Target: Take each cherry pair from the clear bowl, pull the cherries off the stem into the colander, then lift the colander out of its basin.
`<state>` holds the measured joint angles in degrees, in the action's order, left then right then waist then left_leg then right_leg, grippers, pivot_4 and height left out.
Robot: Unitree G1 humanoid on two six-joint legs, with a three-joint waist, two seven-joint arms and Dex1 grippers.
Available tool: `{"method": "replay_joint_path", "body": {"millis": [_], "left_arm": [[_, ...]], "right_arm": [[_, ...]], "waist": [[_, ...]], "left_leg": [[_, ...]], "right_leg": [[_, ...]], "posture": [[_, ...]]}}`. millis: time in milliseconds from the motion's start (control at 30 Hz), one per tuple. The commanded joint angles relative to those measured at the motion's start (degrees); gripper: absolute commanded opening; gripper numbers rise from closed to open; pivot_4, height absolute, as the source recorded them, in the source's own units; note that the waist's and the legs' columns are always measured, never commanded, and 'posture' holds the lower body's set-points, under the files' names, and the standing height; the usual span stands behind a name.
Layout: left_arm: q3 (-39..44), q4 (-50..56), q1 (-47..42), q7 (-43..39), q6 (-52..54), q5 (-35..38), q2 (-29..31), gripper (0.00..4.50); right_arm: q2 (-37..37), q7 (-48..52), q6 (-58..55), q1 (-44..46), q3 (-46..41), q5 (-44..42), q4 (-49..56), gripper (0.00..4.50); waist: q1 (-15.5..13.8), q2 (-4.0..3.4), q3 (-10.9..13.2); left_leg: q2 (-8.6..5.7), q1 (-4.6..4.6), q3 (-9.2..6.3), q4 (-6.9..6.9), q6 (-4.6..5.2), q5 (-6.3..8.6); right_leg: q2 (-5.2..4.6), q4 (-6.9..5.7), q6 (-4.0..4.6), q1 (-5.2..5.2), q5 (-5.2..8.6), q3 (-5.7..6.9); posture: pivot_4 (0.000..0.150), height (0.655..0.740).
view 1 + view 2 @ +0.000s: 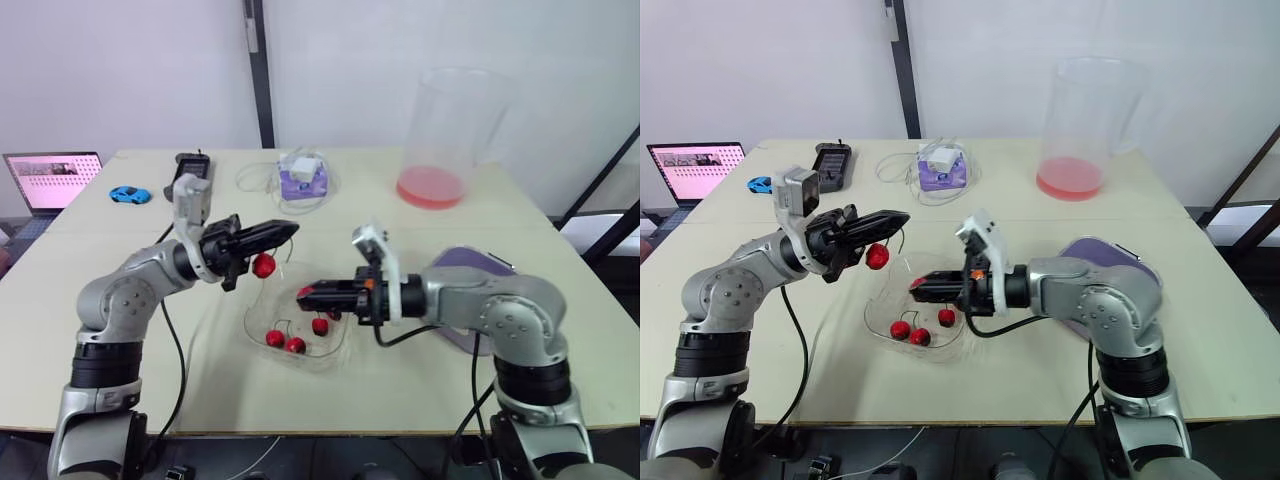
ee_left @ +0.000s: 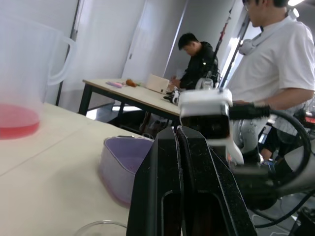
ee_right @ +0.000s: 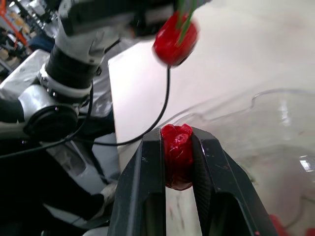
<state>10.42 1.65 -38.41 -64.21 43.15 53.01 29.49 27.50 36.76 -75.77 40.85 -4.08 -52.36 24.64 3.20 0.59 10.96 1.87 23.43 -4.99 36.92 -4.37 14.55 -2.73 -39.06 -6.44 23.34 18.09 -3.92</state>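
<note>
Hidden: the purple basin (image 1: pixel 480 262) near the tabletop's right edge is largely covered by the right arm. Whether a separate insert sits inside it cannot be told, nor what it holds.
Hard to make out: the stem (image 3: pixel 183 19) is a thin green line running up into the left gripper. The exact spot where it is pinched is not visible.
Left gripper (image 1: pixel 288 230): fingers pressed together on the stem, raised above the far left rim of the clear bowl. One cherry (image 1: pixel 262 265) dangles beneath it.
Right gripper (image 1: pixel 305 293): low over the bowl, pinching a second cherry (image 3: pixel 177 157) between its pads. This cherry is apart from the dangling one.
Clear bowl (image 1: pixel 333 357): mid-tabletop, to the left of the basin.
Bowl contents: four loose cherries (image 1: pixel 296 345) with dark stems, lying toward the front wall.
Pitcher (image 1: pixel 455 110): tall and clear, upright at the far right corner.
Pitcher contents: a shallow layer of pink liquid (image 1: pixel 430 186).
Far edge: a small purple box (image 1: pixel 303 180) ringed by a white cable, and a black device (image 1: pixel 192 165).
Far left corner: a blue toy car (image 1: pixel 129 194).
</note>
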Motion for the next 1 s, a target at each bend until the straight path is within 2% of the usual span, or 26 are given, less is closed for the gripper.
{"method": "replay_joint_path", "body": {"millis": [33,67,167,267,433,600,733,900,1000], "left_arm": [[1.33,0.77,-0.17,-0.27,-1.08,0.63,0.4,0.0],[1.33,0.75,-0.09,-0.26,-1.11,0.65,0.35,0.0],[1.05,0.23,-0.18,-0.59,-1.42,0.3,0.15,0.0],[0.89,-0.37,-0.55,-0.87,-1.77,0.03,0.21,0.0],[0.45,-0.4,-0.52,-0.96,-2.37,-0.35,0.33,0.0],[0.62,0.04,-0.16,-0.8,-2.22,-0.35,0.44,0.0],[0.64,0.15,-0.2,-0.69,-2.09,-0.31,0.45,0.0],[0.83,0.58,-0.42,-0.33,-1.71,0.11,0.44,0.0],[0.87,0.91,-0.45,-0.18,-1.42,0.46,0.36,0.0]], "right_arm": [[11.91,4.68,3.49,3.04,-5.95,1.57,-2.07,0.53],[16.42,6.51,5.24,3.04,-5.86,3.45,-4.05,0.53],[33.69,13.77,16.22,-0.67,-1.69,16.19,-13.77,0.53],[40.59,18.48,25.8,-4.76,3.23,23.35,-18.68,0.53],[42.06,20.78,34.41,-10.95,5.96,30.77,-23.09,0.53],[41.15,21.48,34.64,-12.54,4.79,31.6,-24.25,0.53],[41.22,22.28,33.71,-12.33,3.48,31.22,-24.27,1.95],[42.7,24.17,31.62,-10.5,0.33,29.45,-22.87,4.46],[40.67,24.99,27.47,-7.45,-1.94,24.71,-18.94,4.49]], "waist": [[-0.64,0.0,0.01],[-0.71,0.03,0.0],[-1.2,-0.16,0.14],[-1.23,-0.09,0.16],[-0.32,-0.11,0.17],[-0.73,-0.16,0.2],[-0.76,-0.16,0.2],[-0.76,-0.16,0.2],[-0.64,-0.17,0.2]], "left_leg": [[-0.01,0.01,0.02,0.01,0.0,0.0],[-0.02,0.01,0.05,0.01,0.02,0.01],[-0.01,0.0,0.1,0.0,0.15,0.09],[-0.05,0.05,0.19,0.08,0.26,0.15],[0.02,-0.05,0.2,0.07,0.39,0.22],[0.01,-0.04,0.23,0.11,0.37,0.21],[0.0,-0.03,0.22,0.12,0.37,0.21],[0.0,-0.03,0.22,0.12,0.37,0.21],[0.01,-0.04,0.22,0.11,0.37,0.21]], "right_leg": [[-0.02,0.03,0.0,0.0,0.0,-0.01],[-0.02,0.06,-0.01,-0.01,0.0,-0.02],[0.02,0.08,-0.01,0.02,0.0,-0.07],[-0.05,0.4,-0.06,-0.1,0.0,-0.09],[0.05,0.4,-0.05,-0.13,0.0,-0.15],[0.02,0.36,-0.05,-0.13,0.0,-0.18],[0.01,0.37,-0.05,-0.15,0.0,-0.17],[0.01,0.37,-0.05,-0.15,0.0,-0.17],[0.02,0.37,-0.05,-0.15,0.0,-0.17]], "posture": [[0.15,0.7332],[0.15,0.7332],[0.15,0.7332],[0.15,0.7332],[0.15,0.7332],[0.15,0.7332],[0.15,0.7332],[0.15,0.7332],[0.15,0.7332]]}}
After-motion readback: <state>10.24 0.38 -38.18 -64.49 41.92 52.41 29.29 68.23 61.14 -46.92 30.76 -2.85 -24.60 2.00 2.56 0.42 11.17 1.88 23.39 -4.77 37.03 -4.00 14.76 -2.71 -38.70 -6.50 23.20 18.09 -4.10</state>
